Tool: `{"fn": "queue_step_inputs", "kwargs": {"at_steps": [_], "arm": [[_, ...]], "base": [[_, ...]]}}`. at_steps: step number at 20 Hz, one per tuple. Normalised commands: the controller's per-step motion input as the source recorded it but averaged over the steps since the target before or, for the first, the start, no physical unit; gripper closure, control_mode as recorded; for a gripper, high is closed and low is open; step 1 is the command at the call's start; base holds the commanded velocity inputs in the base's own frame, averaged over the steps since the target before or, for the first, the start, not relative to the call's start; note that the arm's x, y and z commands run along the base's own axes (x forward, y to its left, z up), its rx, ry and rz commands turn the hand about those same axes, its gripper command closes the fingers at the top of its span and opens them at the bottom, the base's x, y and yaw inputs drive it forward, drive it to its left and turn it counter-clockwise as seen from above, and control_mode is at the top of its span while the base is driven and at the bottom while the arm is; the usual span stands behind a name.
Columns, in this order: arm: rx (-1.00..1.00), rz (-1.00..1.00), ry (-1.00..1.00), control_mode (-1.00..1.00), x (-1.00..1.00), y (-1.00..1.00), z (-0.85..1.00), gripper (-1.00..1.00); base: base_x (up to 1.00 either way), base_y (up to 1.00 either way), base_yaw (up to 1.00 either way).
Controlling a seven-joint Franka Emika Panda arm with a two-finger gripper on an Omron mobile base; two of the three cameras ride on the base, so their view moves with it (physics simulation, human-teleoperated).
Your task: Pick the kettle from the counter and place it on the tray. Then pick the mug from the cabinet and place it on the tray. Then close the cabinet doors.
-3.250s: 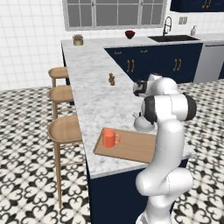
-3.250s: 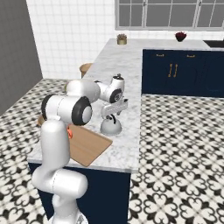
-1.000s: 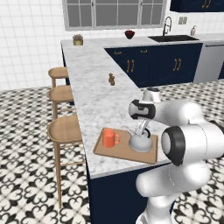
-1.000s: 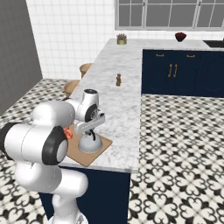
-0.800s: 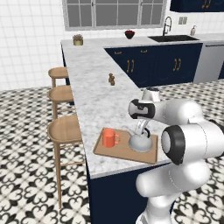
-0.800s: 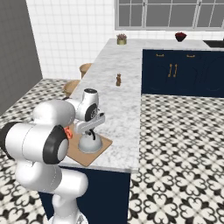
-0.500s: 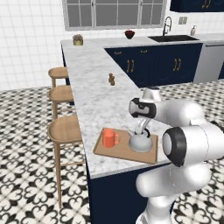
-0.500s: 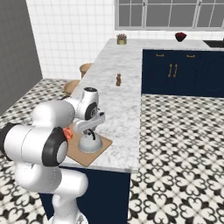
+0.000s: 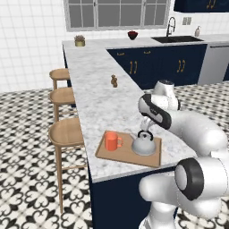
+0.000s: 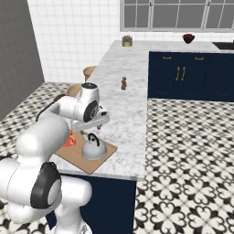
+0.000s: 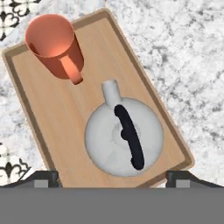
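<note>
The silver kettle [image 9: 143,144] [image 10: 93,148] [image 11: 124,140] with its black handle stands upright on the wooden tray [image 9: 125,154] [image 10: 91,165] [image 11: 52,100]. The orange-red mug [image 9: 111,141] [image 10: 69,139] [image 11: 52,41] stands on the same tray beside the kettle's spout, handle toward it. My gripper [image 9: 146,126] [image 10: 91,126] [image 11: 111,176] hovers just above the kettle's handle, open, holding nothing, its fingertips [image 11: 43,177] spread wider than the handle. The tray lies on the marbled counter [image 9: 98,89] near its front end. The cabinet and its doors are out of view.
A small brown shaker [image 9: 114,81] [image 10: 123,83] stands mid-counter. Wooden stools [image 9: 65,129] line the counter's left side. A potted plant [image 9: 80,41], dark bowl [image 9: 132,34] and sink faucet [image 9: 172,27] sit at the back. The tray reaches close to the counter's front edge.
The kettle came from the counter onto the tray. Over the last second my gripper let go of its handle and rose a little; kettle and mug stay put.
</note>
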Motion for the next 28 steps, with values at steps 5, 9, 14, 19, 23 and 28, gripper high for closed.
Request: {"fn": "queue_step_inputs", "kwargs": {"at_steps": [5, 9, 14, 19, 23, 28], "arm": [[0.07, -0.56, -0.17, -1.0, -0.76, 0.05, 0.2, -1.0], [0.03, -0.36, -0.07, -1.0, -0.45, 0.03, 0.1, -1.0], [0.0, -0.01, -0.02, -1.0, -0.03, 0.01, 0.0, -1.0], [0.02, 0.0, -0.02, 1.0, -0.07, 0.0, 0.0, -1.0], [0.0, 0.0, 0.0, 1.0, 0.0, 0.0, 0.0, -1.0], [0.0, 0.0, 0.0, 1.0, 0.0, 0.0, 0.0, -1.0]], "base": [[0.0, 0.0, 0.0], [0.0, 0.0, 0.0], [0.0, 0.0, 0.0], [-0.13, -0.01, -0.05], [-0.33, -0.03, -0.8], [0.0, 0.11, -1.0]]}}
